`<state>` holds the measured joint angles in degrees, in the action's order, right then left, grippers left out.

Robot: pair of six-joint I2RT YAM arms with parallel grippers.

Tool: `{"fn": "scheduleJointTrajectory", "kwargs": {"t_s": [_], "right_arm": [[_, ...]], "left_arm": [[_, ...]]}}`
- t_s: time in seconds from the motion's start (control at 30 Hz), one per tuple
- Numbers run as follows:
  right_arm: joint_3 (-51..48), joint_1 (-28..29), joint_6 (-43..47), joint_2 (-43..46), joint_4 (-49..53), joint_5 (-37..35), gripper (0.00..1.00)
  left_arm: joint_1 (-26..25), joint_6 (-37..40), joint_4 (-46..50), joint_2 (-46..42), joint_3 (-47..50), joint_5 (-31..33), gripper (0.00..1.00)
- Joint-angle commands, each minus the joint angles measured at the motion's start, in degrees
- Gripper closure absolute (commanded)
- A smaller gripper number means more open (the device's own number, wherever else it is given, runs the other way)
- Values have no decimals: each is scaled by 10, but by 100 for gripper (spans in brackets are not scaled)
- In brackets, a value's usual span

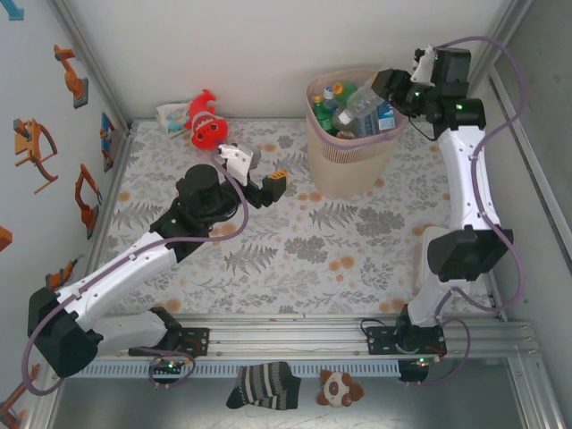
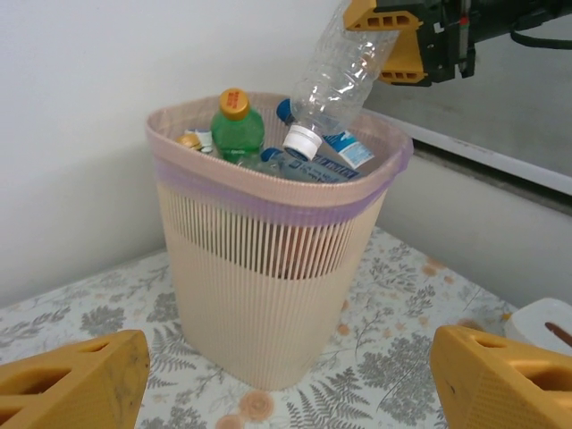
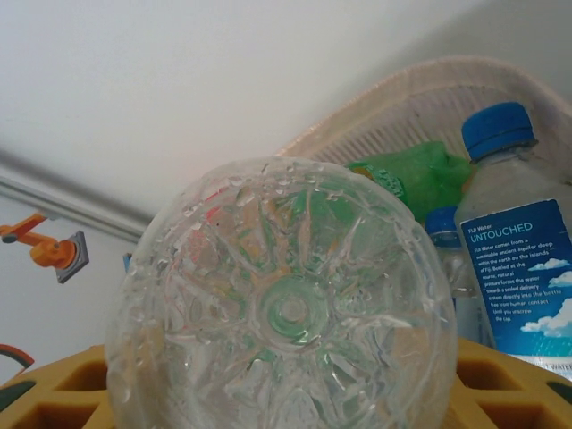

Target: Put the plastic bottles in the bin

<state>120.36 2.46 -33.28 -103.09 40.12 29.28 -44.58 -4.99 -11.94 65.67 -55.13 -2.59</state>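
Diffuse white light from overhead, bright and even. The back wall point(image 1: 268, 45) is pale but not blown out. Shadows are soft and short, with a faint one at the foot of the bin point(image 2: 268, 295) on the patterned table point(image 1: 295, 259). The top view is sharp, with a wide-angle lean at its corners. In the right wrist view, the clear bottle point(image 3: 286, 313) sits close to the lens: its base is slightly soft, with small highlights on its ridges.
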Motion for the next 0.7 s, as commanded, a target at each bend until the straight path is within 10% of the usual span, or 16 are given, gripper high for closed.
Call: {"fn": "scheduleJointTrajectory", "kwargs": {"t_s": [0.0,0.2,0.43,0.67], "right_arm": [[39,1,-25,-39,24,59,61],[36,1,-66,-77,4,101,57],[27,-3,-51,-50,33,1,19],[57,-4,-10,-25,81,-88,19]], "left_arm": [[1,16,15,-18,3,19,18],[1,18,23,-23,5,25,18],[3,22,28,-33,16,38,18],[3,23,31,-41,21,47,17]]}}
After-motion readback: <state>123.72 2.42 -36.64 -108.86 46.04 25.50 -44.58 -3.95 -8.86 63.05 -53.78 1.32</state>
